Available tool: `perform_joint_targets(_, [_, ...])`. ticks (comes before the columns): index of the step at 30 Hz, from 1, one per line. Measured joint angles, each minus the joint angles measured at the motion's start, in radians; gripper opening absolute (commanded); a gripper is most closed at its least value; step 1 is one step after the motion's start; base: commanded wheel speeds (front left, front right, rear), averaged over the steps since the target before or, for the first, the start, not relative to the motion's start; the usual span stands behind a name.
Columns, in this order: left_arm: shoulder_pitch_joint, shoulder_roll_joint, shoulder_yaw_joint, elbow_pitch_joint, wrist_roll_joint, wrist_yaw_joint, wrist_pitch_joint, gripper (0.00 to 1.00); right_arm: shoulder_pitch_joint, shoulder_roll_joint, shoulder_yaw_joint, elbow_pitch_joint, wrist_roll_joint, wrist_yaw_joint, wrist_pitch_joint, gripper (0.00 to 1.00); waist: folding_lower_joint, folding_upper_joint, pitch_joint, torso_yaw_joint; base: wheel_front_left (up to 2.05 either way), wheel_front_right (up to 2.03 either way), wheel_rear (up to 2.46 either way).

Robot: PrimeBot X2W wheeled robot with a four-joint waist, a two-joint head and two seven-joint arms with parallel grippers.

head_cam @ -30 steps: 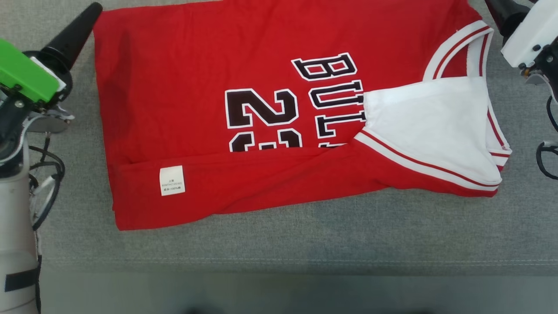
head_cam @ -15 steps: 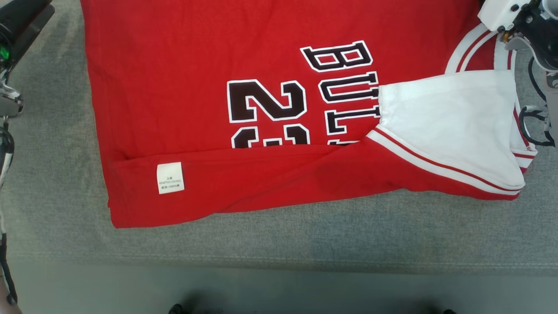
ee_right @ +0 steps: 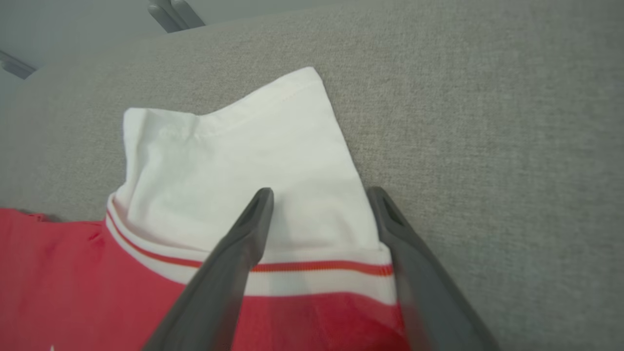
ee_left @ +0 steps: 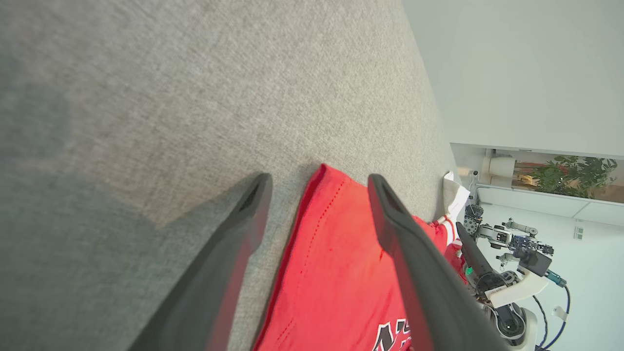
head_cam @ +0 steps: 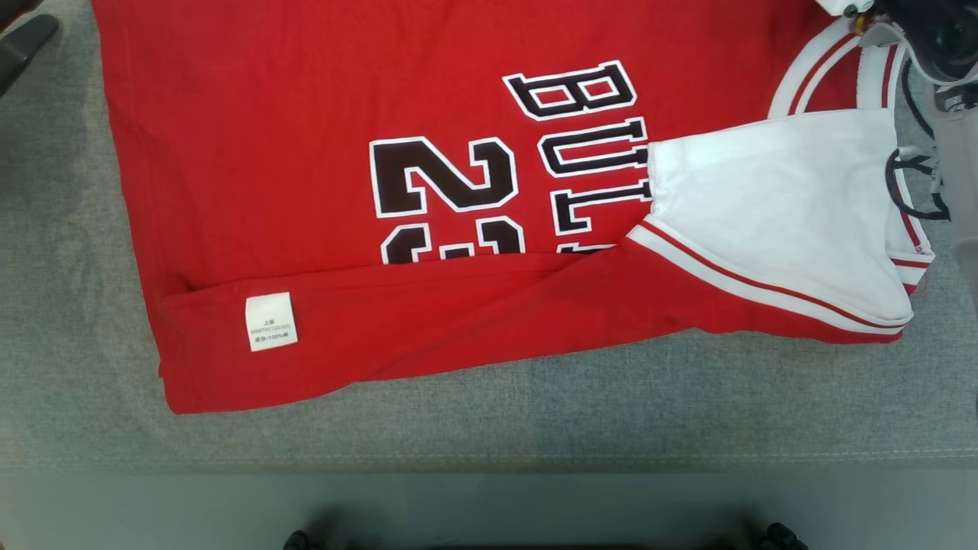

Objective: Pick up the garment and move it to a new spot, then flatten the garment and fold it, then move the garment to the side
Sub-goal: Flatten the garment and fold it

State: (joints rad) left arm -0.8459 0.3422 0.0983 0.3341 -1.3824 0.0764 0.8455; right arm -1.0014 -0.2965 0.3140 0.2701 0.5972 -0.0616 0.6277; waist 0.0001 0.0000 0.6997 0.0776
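Note:
The red jersey (head_cam: 306,191) with black letters and numbers lies flat on the grey cloth table (head_cam: 489,412), its near long edge folded over with a white label (head_cam: 270,321) showing. A white sleeve (head_cam: 764,206) lies folded over on the right. My left gripper (ee_left: 317,185) is open, its fingers either side of the jersey's far left corner (ee_left: 331,273); one finger (head_cam: 23,42) shows at the head view's top left. My right gripper (ee_right: 321,195) is open, low over the other white sleeve (ee_right: 234,161) at the far right.
The table's front edge (head_cam: 489,458) runs across the bottom, with floor below it. My right wrist and its black cables (head_cam: 909,191) hang over the jersey's right end. The right arm (ee_left: 492,278) also appears in the left wrist view, before a white room.
The head camera has shifted. Both grippers have moved down toward the jersey's far corners and mostly left the head view. The jersey lies as before.

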Motion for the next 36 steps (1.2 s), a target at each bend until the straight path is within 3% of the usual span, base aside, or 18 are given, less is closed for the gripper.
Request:
perform_joint_targets(4, [-0.005,0.011,-0.005,0.012,-0.008,0.0,0.026,0.98,-0.004,0.012,0.008,0.018,0.0,0.012,-0.007,1.0,0.0,0.0,0.005,-0.013,0.0,0.0,0.0])
perform_joint_targets(6, [-0.019,0.016,-0.011,0.013,-0.009,0.0,0.037,0.89,-0.016,0.011,0.008,0.025,0.0,0.013,-0.009,1.0,0.0,0.0,0.011,-0.016,0.0,0.0,0.0])
perform_joint_targets(12, [-0.037,0.012,-0.029,0.027,-0.022,-0.007,0.061,0.8,-0.026,0.014,0.008,0.062,0.0,0.031,-0.038,1.0,-0.0001,0.0,0.014,-0.024,0.0,0.0,0.0])
perform_joint_targets(17, [-0.041,0.013,-0.036,0.039,-0.022,-0.011,0.072,0.55,-0.036,0.016,0.008,0.081,0.0,0.036,-0.044,1.0,-0.0001,0.0,0.013,-0.027,0.0,0.0,0.0])
perform_joint_targets(20, [-0.041,0.013,-0.044,0.044,-0.023,-0.016,0.084,0.32,-0.038,0.016,0.008,0.095,0.0,0.044,-0.051,1.0,-0.0001,0.0,0.011,-0.027,0.0,0.0,0.0])
perform_joint_targets(27, [-0.042,-0.001,-0.067,0.05,-0.022,-0.032,0.091,0.18,-0.057,0.025,0.015,0.132,0.0,0.053,-0.056,1.0,-0.0001,0.0,0.004,-0.022,0.0,0.0,0.0])
perform_joint_targets(28, [-0.042,-0.003,-0.068,0.051,-0.022,-0.032,0.096,0.13,-0.059,0.03,0.016,0.136,0.0,0.053,-0.056,1.0,-0.0001,0.0,0.003,-0.022,0.0,0.0,0.0])
perform_joint_targets(29, [-0.042,-0.006,-0.069,0.052,-0.022,-0.033,0.095,0.0,-0.061,0.034,0.017,0.141,0.0,0.053,-0.056,1.0,-0.0001,0.0,0.003,-0.021,0.0,0.0,0.0])
perform_joint_targets(36, [-0.051,-0.013,-0.082,0.061,-0.022,-0.045,0.096,0.0,-0.083,0.052,0.032,0.171,0.0,0.063,-0.056,1.0,-0.0001,0.0,0.001,-0.015,0.0,0.0,0.0])
